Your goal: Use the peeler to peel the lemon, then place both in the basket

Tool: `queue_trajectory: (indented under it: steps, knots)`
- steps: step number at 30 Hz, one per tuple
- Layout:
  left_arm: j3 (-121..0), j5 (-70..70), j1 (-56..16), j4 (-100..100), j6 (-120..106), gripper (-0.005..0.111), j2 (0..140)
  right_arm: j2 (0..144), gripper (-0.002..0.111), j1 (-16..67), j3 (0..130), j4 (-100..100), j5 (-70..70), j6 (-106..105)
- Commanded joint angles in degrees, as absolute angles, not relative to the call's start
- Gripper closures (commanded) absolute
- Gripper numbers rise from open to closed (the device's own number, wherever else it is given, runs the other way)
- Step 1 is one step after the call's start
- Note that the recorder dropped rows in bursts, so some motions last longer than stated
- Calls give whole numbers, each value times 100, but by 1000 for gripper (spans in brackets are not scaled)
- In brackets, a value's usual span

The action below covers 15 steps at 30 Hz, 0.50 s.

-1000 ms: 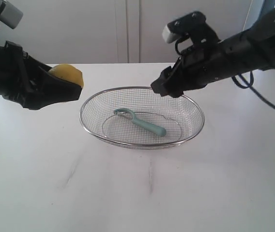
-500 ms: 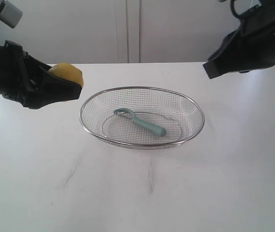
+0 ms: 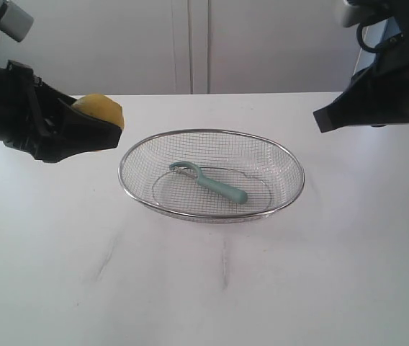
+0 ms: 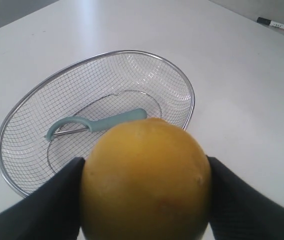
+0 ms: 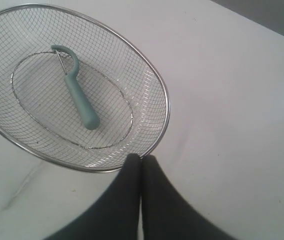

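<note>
The yellow lemon [image 3: 101, 111] [image 4: 146, 180] is clamped between the black fingers of my left gripper [image 3: 107, 128] [image 4: 145, 192], held in the air left of the basket. The teal peeler [image 3: 209, 181] [image 4: 94, 124] [image 5: 76, 92] lies flat on the bottom of the wire mesh basket [image 3: 285, 155] [image 4: 184, 85] [image 5: 161, 95] in the middle of the white table. My right gripper [image 3: 320, 119] [image 5: 141, 159] is shut and empty, its two black fingers pressed together, raised above the table to the right of the basket.
A white table top [image 3: 204, 288] carries the basket. Pale cabinet doors [image 3: 190, 43] stand behind it. A pen or marker [image 4: 279, 25] lies far off on the table in the left wrist view.
My right gripper has left the basket's far rim, risen and pulled back to the right, and its jaws have shut on nothing. The left gripper with the lemon has stayed still.
</note>
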<state>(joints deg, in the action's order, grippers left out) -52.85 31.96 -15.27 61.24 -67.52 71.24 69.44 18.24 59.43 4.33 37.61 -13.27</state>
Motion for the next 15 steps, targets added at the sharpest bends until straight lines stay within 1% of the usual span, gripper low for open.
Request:
queue_trajectory:
  steps: [1, 7, 11, 15]
  knots:
    - [-5324, 3324, -1517, 6290, -6729, 107, 7075, 6922, 108, 1821, 5910, 461, 3696, -1299]
    - [-5141, 3413, -1517, 6276, -6481, 107, 7075, 6922, 108, 1821, 5910, 460, 3748, -1299]
    - [-5151, 3077, -1517, 6376, -6102, 107, 7137, 6911, 108, 1821, 5910, 460, 3760, -1266]
    - [-5476, 3050, -1517, 6256, -5701, 107, 7365, 6911, 108, 1821, 5910, 473, 3760, -1255]
